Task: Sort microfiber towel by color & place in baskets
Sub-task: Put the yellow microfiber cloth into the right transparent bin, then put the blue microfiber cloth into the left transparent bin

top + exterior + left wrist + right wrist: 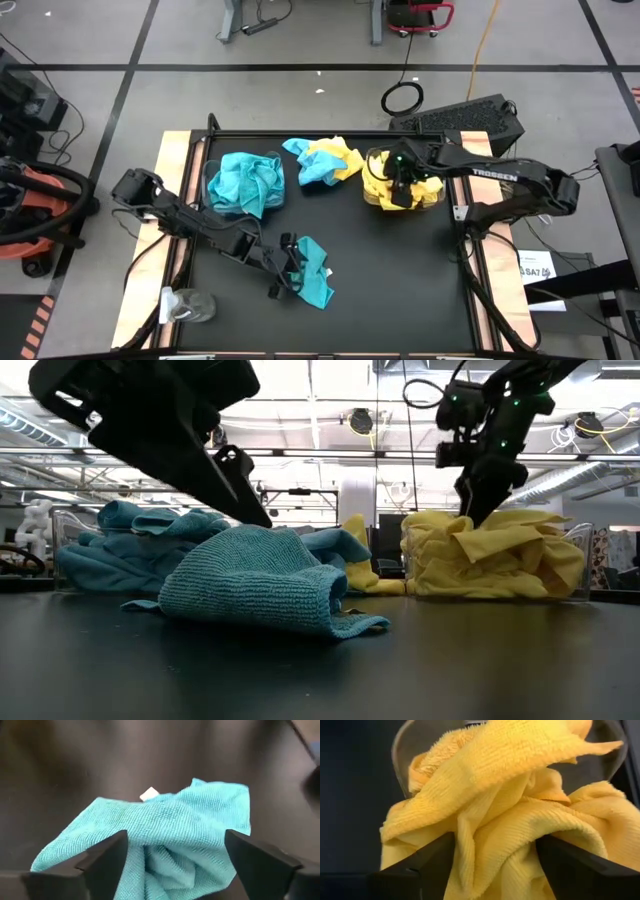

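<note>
On the dark worktop [400, 270], the far-left basket [212, 185] is heaped with teal towels [248, 182]. Near it, the left hand [288, 262] sits released, its fingers spread either side of a lone teal towel [316, 270] lying crumpled on the worktop. At the far middle lies a mixed teal and yellow pile [322, 160]. On the right, the right hand [402, 192] is lowered into the yellow towels [378, 180] filling the right basket [440, 198], fingers apart around a fold.

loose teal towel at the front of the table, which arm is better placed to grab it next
Left. The left gripper is right at the teal towel, jaws open on either side of it in its wrist view. The right gripper is over the yellow basket, open around yellow towels.
</note>
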{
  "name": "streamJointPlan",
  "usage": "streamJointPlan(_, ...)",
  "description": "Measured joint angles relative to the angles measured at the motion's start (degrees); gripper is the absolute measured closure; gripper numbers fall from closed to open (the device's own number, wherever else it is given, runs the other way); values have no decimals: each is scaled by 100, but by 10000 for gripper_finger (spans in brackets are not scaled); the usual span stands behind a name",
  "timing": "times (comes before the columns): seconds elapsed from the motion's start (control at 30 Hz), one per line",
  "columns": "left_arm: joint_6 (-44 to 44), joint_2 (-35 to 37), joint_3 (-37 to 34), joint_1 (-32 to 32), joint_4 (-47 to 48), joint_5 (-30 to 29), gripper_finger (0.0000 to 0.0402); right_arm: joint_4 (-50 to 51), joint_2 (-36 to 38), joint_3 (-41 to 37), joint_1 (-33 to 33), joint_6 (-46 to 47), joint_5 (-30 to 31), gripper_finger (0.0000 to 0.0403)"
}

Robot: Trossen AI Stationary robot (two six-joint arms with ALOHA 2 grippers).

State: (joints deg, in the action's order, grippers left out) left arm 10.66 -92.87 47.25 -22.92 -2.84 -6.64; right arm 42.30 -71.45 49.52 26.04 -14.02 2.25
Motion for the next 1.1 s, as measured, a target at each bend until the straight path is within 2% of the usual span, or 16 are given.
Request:
streamJointPlan(0.2, 111, -337, 2, 0, -293, -6, 33, 34, 325, 4, -80, 73, 25, 112)
streamJointPlan(0.47, 328, -820, 6, 31, -281, -485, 32, 5, 722, 11, -258, 209, 34, 117)
streamJointPlan(0.57, 407, -911, 9, 46, -227, -593, 43, -4, 844, 13, -316, 298, 36, 117)
streamJointPlan(0.67, 406, -997, 11, 42, -255, -612, 75, -4, 949, 14, -387, 405, 42, 117)
streamJointPlan(0.77, 406, -1069, 20, 44, -292, -612, 123, -4, 1034, 15, -464, 489, 40, 117)
streamJointPlan(1.1, 198, -1103, 22, 44, -264, -605, 330, -4, 1212, 15, -731, 792, 42, 117)
